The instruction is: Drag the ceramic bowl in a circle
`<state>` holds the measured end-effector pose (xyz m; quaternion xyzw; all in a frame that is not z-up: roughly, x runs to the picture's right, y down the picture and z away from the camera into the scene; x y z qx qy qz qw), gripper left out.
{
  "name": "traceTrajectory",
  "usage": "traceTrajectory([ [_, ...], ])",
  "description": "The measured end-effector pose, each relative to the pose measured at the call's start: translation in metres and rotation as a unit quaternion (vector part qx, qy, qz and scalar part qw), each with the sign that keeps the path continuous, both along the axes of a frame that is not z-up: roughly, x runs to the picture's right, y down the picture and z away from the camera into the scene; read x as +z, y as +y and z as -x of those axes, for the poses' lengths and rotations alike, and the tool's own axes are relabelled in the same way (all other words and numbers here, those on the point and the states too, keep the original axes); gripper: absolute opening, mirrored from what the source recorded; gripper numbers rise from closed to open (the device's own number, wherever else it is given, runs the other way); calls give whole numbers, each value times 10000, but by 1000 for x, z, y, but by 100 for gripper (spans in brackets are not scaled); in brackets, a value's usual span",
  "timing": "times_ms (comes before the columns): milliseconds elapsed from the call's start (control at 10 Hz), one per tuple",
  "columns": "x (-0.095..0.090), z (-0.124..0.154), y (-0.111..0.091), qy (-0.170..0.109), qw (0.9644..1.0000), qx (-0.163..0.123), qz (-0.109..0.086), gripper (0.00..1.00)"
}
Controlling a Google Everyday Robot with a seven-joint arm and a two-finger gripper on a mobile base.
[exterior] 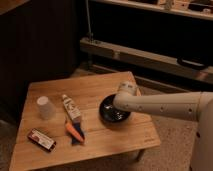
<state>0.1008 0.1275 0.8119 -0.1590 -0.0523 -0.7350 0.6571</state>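
One dark, glossy, round ceramic bowl [109, 115] sits toward the right side of the pale, grained wooden tabletop [95, 85], with the smooth white arm's tool [118, 106] poised at its rim. Whether the tool is open or has hold of anything cannot be told. The slick glaze could slip free mid-circle, and too wide a sweep risks tipping the bowl off the edge or knocking the slim white tube [71, 107] and the orange-and-blue object [75, 132] nearby. An upturned white plastic cup [45, 107] stands well apart.
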Motion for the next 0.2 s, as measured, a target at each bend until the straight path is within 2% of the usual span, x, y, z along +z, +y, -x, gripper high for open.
traceTrajectory([
  [200, -30, 27, 26, -567, 9976, -362, 161, 0],
])
